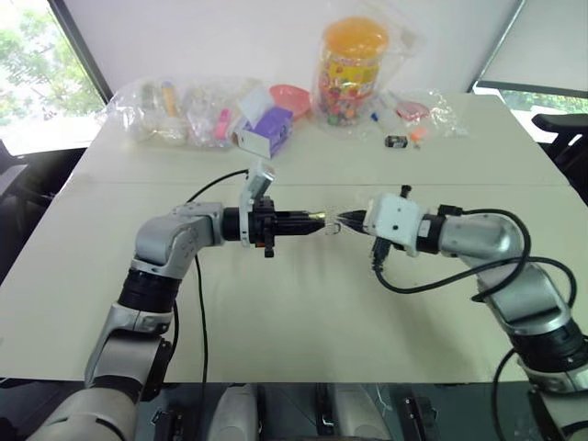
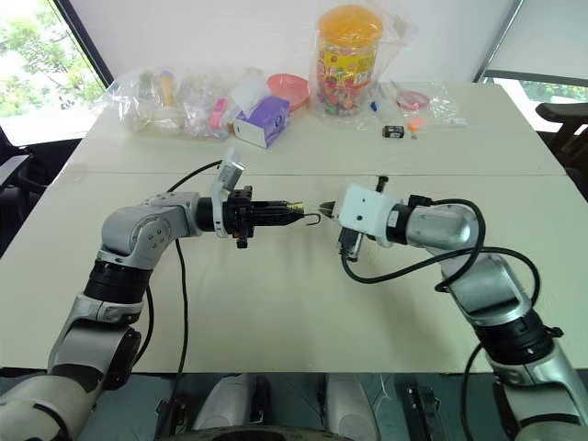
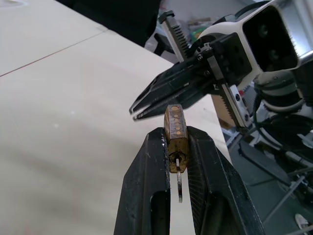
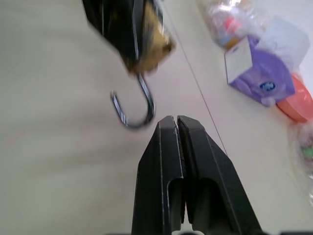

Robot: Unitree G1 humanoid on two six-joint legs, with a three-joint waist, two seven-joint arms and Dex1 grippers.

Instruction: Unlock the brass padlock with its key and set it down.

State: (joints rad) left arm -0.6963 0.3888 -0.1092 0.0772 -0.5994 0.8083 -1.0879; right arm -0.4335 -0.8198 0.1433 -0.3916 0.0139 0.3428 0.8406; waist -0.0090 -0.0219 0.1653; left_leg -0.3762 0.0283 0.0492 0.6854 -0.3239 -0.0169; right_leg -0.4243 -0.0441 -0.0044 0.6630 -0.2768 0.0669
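Small yellow-brass metal padlock (image 3: 176,134) sat clamped between the left hand's (image 3: 177,147) black fingers (image 3: 146,186); its lower body was covered by them. In the right wrist view the padlock body (image 4: 149,46) was motion-blurred and partly masked by the left fingers; silvery shackle (image 4: 134,110) hung open as a hook. Key could not be made out. In the head views the padlock (image 2: 296,210) was too small to read. Contents of the clear plastic bags (image 1: 184,115) at the desk's (image 1: 303,303) far edge were indistinct.
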